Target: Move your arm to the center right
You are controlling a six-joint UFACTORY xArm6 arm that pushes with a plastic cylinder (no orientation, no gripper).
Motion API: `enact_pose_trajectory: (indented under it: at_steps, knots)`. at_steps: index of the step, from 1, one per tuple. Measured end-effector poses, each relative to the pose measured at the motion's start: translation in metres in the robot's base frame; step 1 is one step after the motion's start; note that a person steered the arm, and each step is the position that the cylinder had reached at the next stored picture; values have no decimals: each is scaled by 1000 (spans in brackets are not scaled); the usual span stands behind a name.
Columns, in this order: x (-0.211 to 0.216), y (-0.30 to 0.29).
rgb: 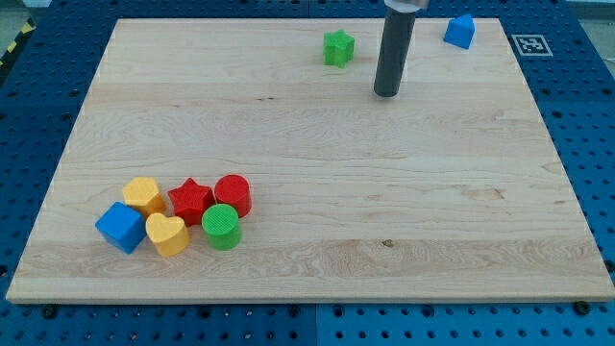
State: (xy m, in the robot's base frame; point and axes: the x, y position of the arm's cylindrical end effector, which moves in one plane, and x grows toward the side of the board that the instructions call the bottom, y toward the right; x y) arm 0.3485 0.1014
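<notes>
My dark rod comes down from the view's top and my tip [386, 94] rests on the wooden board [307, 154], in its upper middle-right part. A green star block [337, 47] lies just up and left of the tip, apart from it. A blue block [460, 31] with a pointed top lies near the board's top right corner, to the right of the rod. Nothing touches the tip.
A cluster sits at the board's lower left: a blue cube [121, 227], a yellow block [144, 195], a yellow heart [167, 234], a red star [191, 200], a red cylinder [233, 194] and a green cylinder [221, 226]. A marker tag [530, 43] lies off the top right corner.
</notes>
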Motion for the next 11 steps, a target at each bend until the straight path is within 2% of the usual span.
enact_pose_trajectory:
  at_steps: [5,8,11]
  knots:
    - [22,24]
    - [25,112]
    - [25,129]
